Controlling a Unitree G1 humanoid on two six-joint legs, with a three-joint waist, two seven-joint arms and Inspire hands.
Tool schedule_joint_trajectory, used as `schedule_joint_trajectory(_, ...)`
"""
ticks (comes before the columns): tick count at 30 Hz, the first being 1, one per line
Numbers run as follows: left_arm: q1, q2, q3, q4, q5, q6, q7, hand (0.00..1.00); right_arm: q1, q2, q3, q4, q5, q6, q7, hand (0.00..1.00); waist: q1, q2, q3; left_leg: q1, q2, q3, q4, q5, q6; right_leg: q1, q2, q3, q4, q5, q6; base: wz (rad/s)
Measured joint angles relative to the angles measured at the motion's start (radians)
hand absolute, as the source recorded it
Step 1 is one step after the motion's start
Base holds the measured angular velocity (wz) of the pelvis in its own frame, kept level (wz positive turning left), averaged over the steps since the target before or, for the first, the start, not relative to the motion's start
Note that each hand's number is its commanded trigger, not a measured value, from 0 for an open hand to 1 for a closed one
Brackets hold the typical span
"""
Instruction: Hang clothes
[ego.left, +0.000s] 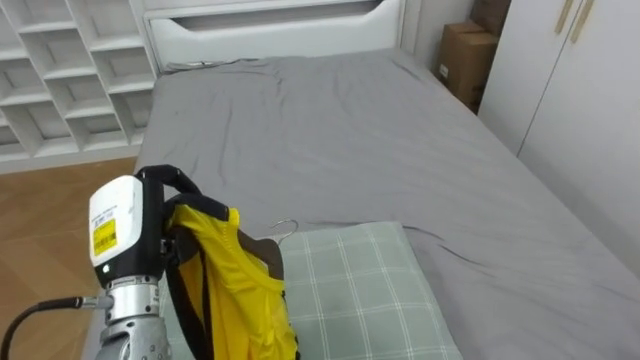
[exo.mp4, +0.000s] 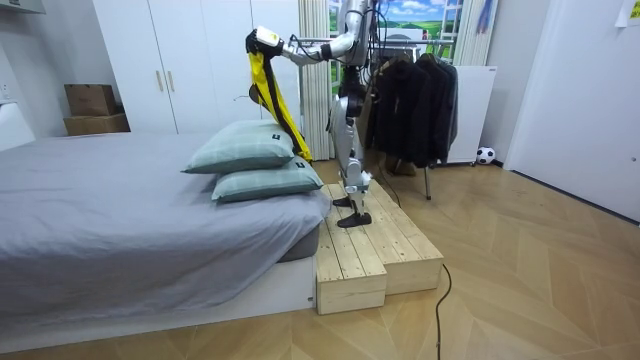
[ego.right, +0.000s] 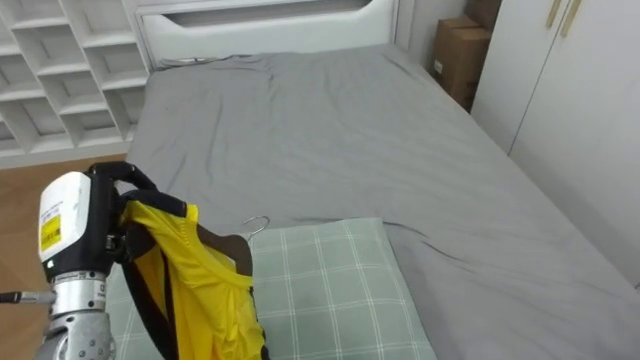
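A yellow garment with black trim (ego.left: 235, 290) hangs on a wooden hanger whose metal hook (ego.left: 285, 225) points right over the pillow. My left hand (ego.left: 168, 188) is raised at the lower left, its dark fingers curled over the top of the garment and hanger. In the room view I stand on a wooden platform (exo.mp4: 370, 250) at the bed's foot, with the left hand (exo.mp4: 265, 40) stretched out high toward the bed and the garment (exo.mp4: 272, 95) dangling from it. Behind me stands a clothes rack (exo.mp4: 410, 90) with dark clothes on it.
A green checked pillow (ego.left: 360, 290) lies under the garment on the grey bed (ego.left: 330, 130). White cube shelves (ego.left: 60, 70) stand left of the bed. On its right are cardboard boxes (ego.left: 465, 60) and a white wardrobe (ego.left: 570, 90).
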Motion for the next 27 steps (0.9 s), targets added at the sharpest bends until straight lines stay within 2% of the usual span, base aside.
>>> schedule_joint_trajectory(13,0.002,-0.001,0.0,-0.006,0.001,0.001,0.002,1.0,0.009,0.0,-0.002,-0.001,0.014,0.009,-0.002,0.0,0.0,0.001,-0.0001,0.002,-0.001,-0.002,-0.011,0.0,0.0,0.004,0.001,0.001,-0.009,0.0,0.0,0.0)
schedule_joint_trajectory(20,0.048,0.008,0.003,-0.158,0.004,0.0,0.003,1.0,0.017,-0.006,-0.04,-0.008,0.013,0.008,-0.006,0.0,0.005,0.008,0.0024,0.003,-0.001,-0.002,-0.016,0.0,0.0,0.003,0.002,0.002,-0.008,0.0,0.0,0.0)
schedule_joint_trajectory(23,0.048,0.027,0.029,-0.187,0.014,-0.018,0.006,1.0,0.017,-0.011,-0.071,-0.01,-0.012,0.006,-0.009,0.0,0.006,0.012,0.0018,0.011,-0.001,0.002,-0.013,0.0,0.0,0.008,0.002,0.004,-0.007,0.0,0.0,0.0)
schedule_joint_trajectory(27,0.048,0.029,0.078,-0.201,0.022,-0.02,0.017,1.0,0.017,-0.016,-0.123,-0.016,-0.062,0.006,-0.03,0.0,0.002,0.015,0.0033,0.018,-0.002,0.001,-0.014,0.0,0.0,0.014,0.001,0.007,-0.006,0.0,0.0,0.0)
